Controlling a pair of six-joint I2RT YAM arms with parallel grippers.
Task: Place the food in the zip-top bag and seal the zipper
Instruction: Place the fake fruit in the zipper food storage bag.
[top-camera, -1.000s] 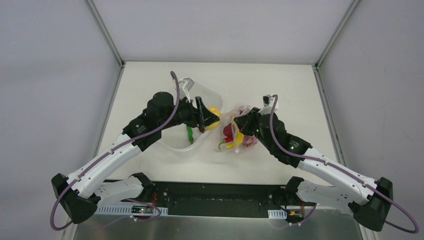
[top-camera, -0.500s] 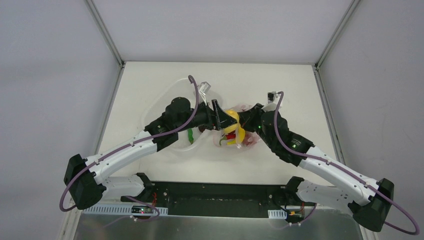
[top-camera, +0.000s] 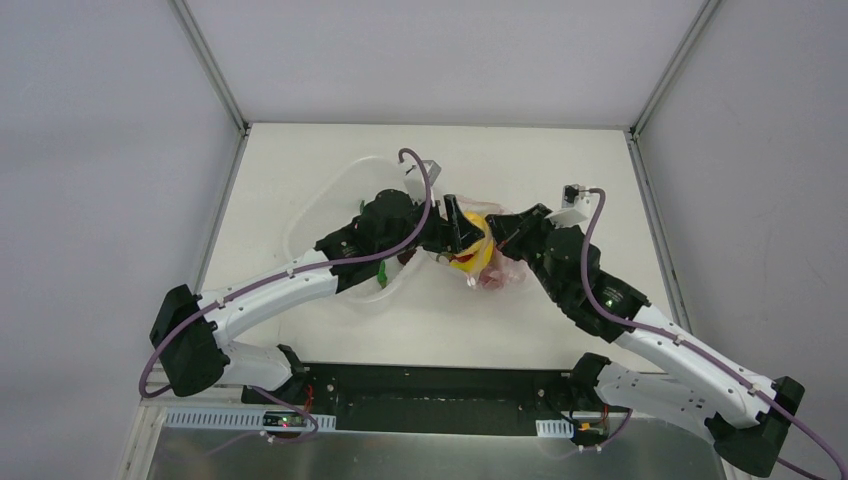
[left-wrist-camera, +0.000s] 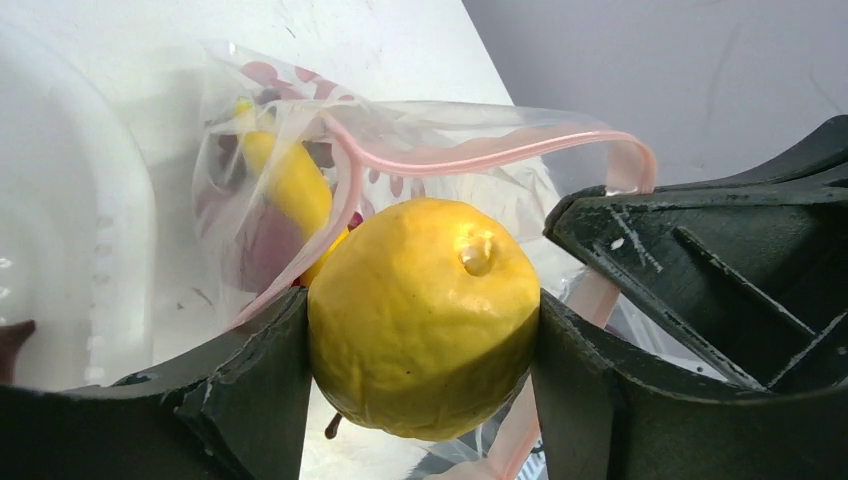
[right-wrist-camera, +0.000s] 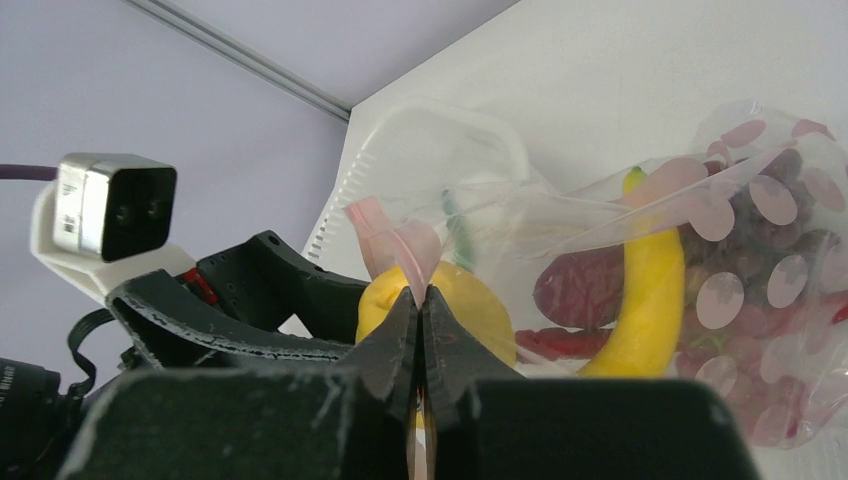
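Observation:
My left gripper (left-wrist-camera: 425, 345) is shut on the round yellow fruit (left-wrist-camera: 425, 315) and holds it at the open mouth of the clear zip-top bag (left-wrist-camera: 300, 150). The bag's pink zipper strip (left-wrist-camera: 470, 150) arches just behind the fruit. My right gripper (right-wrist-camera: 420, 300) is shut on the zipper strip (right-wrist-camera: 395, 240) and holds the mouth up. Inside the bag lie the yellow banana (right-wrist-camera: 650, 290), the dark red grape bunch (right-wrist-camera: 790, 240) and a red chili (right-wrist-camera: 560, 342). From above, the fruit (top-camera: 470, 252) sits between both grippers, and the green chili (top-camera: 381, 279) lies in the tub.
A white translucent tub (top-camera: 330, 215) stands under my left arm, left of the bag; it also shows in the left wrist view (left-wrist-camera: 70, 230) and the right wrist view (right-wrist-camera: 440, 140). Grey walls stand along the table's left, back and right edges.
My left gripper has carried the yellow fruit rightward from over the tub to the bag's mouth. My right gripper has lifted and shifted right with the bag's edge.

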